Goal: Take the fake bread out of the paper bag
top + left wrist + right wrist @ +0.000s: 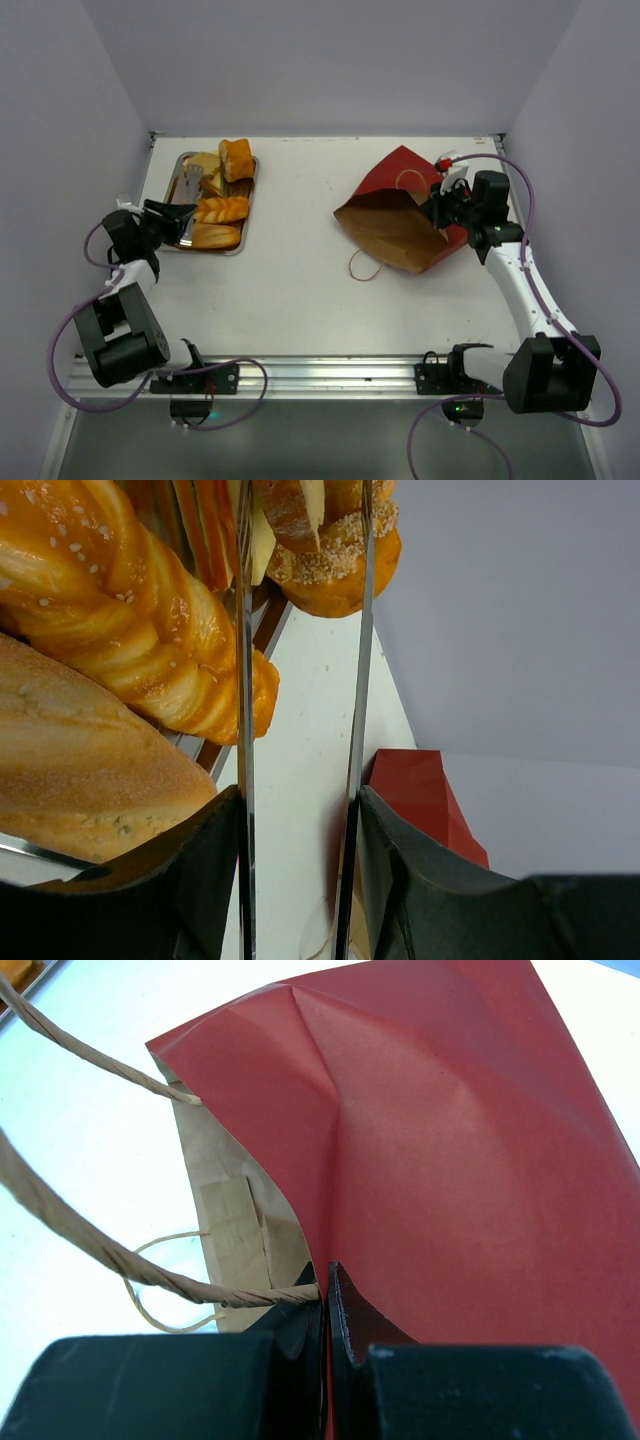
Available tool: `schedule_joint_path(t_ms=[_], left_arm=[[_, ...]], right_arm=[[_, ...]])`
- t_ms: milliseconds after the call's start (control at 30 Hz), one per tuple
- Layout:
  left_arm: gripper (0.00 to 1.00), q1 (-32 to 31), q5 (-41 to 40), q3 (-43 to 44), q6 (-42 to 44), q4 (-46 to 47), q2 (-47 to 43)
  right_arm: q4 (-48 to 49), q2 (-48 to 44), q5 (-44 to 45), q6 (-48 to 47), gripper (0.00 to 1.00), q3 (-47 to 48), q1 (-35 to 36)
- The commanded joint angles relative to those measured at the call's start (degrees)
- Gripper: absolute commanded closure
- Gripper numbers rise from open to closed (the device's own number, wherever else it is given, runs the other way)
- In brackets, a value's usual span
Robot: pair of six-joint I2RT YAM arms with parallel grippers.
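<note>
Right gripper (327, 1290) has its jaws clenched on the red edge of the paper bag (400, 215), which lies on its side at the right of the surface (300, 270); left gripper (185, 222) holds metal tongs, partly open, over the steel tray (180, 158), where the fake bread (222, 209) lies

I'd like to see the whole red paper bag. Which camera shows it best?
Top external view: the whole paper bag shows, red outside, brown inside, both handles. The right wrist view gives only a close-up of its red wall where the right end effector pinches it; the left wrist view catches a red corner.
</note>
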Motion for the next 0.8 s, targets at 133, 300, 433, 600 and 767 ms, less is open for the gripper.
schedule_joint_path(t_ms=[133, 300, 433, 600, 767], left_arm=[[0.48, 1.79, 3.08, 0.41, 5.10, -8.00, -2.67], [0.48, 2.41, 4.31, -0.47, 6.25, -9.94, -3.46], [0.49, 2.76, 5.71, -0.83, 7.65, -11.78, -5.74], [0.51, 2.76, 8.52, -1.79, 8.80, -13.71, -9.79], [0.56, 1.97, 15.11, -2.23, 11.08, -16.08, -14.61]], right_arm=[[0.61, -1.06, -1.35, 0.48, 1.00, 1.22, -0.20], [0.52, -1.23, -1.35, 0.57, 1.00, 1.30, -0.20], [0.52, -1.32, -1.62, 0.57, 1.00, 1.30, -0.11], [-0.44, -1.32, -2.67, -1.44, 1.00, 1.57, -0.11], [-4.91, -0.71, -6.18, -10.13, 1.00, 4.81, -0.20]])
